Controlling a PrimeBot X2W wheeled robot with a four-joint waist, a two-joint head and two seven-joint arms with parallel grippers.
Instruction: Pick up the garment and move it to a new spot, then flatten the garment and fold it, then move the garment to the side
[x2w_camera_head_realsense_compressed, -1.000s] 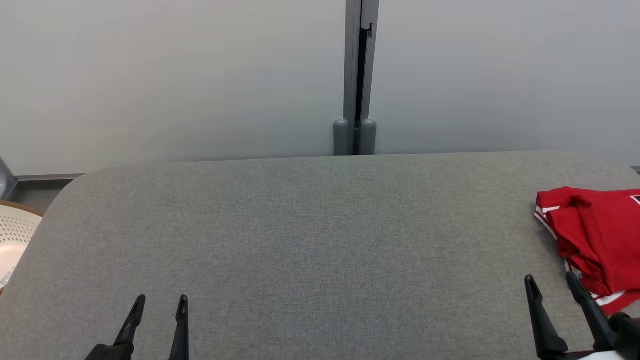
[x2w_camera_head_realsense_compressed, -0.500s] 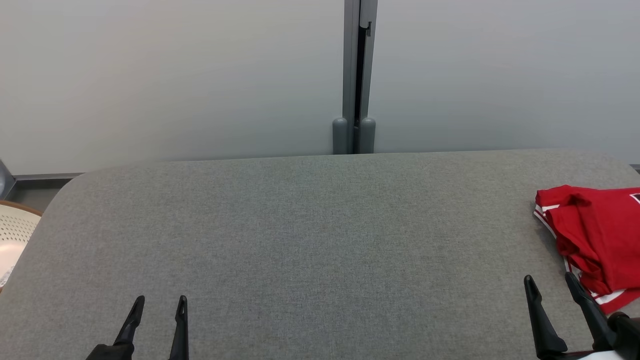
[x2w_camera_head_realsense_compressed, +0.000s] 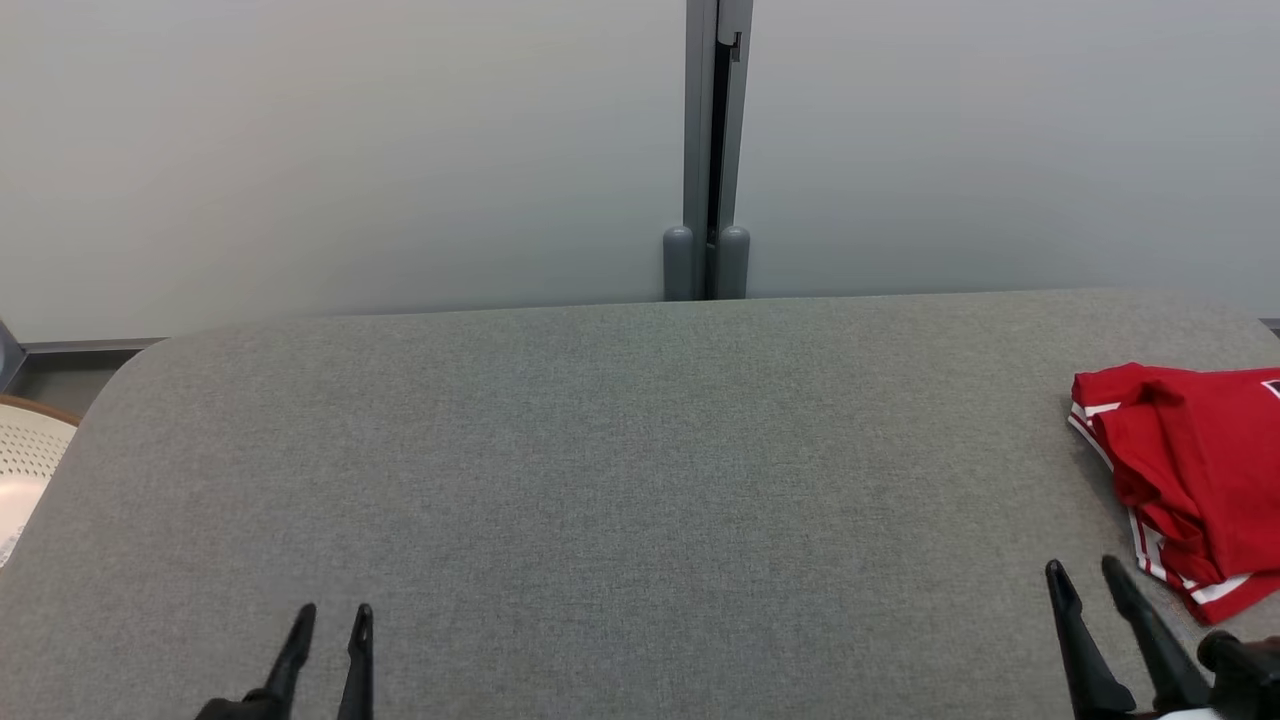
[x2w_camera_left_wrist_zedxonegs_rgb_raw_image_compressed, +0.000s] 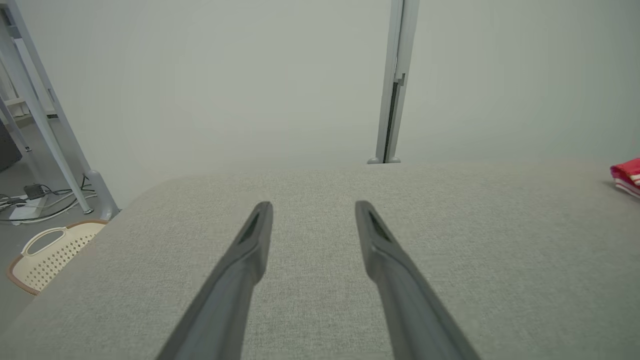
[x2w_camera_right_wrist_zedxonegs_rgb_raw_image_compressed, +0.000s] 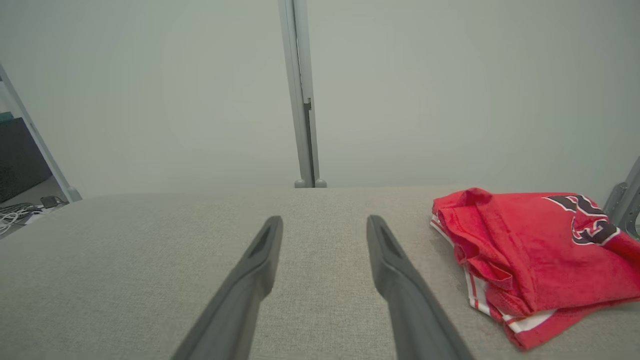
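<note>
Grey table (x2w_camera_head_realsense_compressed: 600, 450) with one red garment (x2w_camera_head_realsense_compressed: 1200, 470), one basket (x2w_camera_head_realsense_compressed: 25, 455)

A grey fabric-covered worktop (x2w_camera_head_realsense_compressed: 620, 470) with rounded far corners carries one crumpled, roughly folded red garment (x2w_camera_head_realsense_compressed: 1195, 470) with white stripes near its right end.

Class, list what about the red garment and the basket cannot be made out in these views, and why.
Head view: the red garment runs off the right edge, hiding its full extent.
Right wrist view: its dark print is creased and unreadable; folds hide what kind of garment it is.
Head view: the basket is cut by the left edge; most of it is out of frame.
</note>
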